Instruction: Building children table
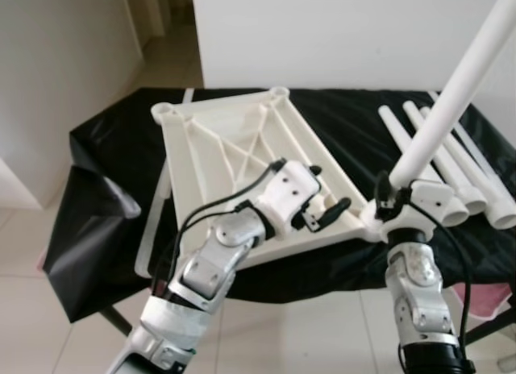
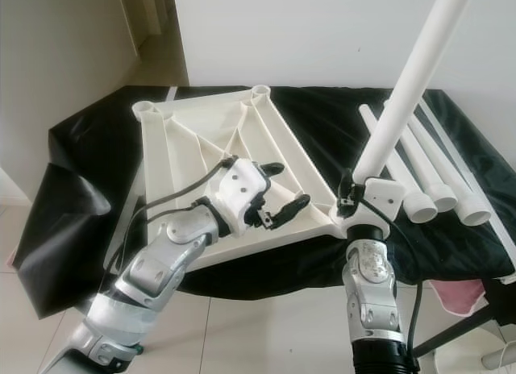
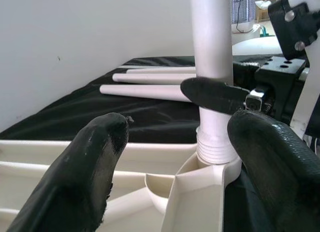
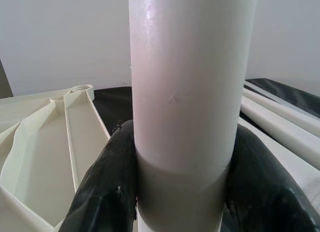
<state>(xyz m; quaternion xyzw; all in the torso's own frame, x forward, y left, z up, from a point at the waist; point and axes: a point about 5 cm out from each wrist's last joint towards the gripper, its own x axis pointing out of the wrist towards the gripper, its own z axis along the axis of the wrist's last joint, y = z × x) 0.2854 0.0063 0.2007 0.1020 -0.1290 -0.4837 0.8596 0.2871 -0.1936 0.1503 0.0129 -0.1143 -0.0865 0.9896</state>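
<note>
A white plastic tabletop [image 1: 234, 160] lies upside down on the black-covered table, ribs up, with round leg sockets at its corners. A long white table leg [image 1: 451, 100] stands tilted up from the near right corner socket [image 3: 210, 167]. My right gripper [image 1: 390, 198] is shut on the leg just above that socket; its fingers [image 4: 107, 184] press both sides of the tube. My left gripper [image 1: 326, 198] rests over the tabletop's near edge, open, its fingertips [image 3: 95, 157] pointing toward the socket with nothing between them.
Three more white legs [image 1: 439, 168] lie side by side on the black sheet [image 1: 105, 148] at the right. A white wall stands behind the table. Pale tiled floor lies in front, with a pink object [image 1: 488, 301] at the lower right.
</note>
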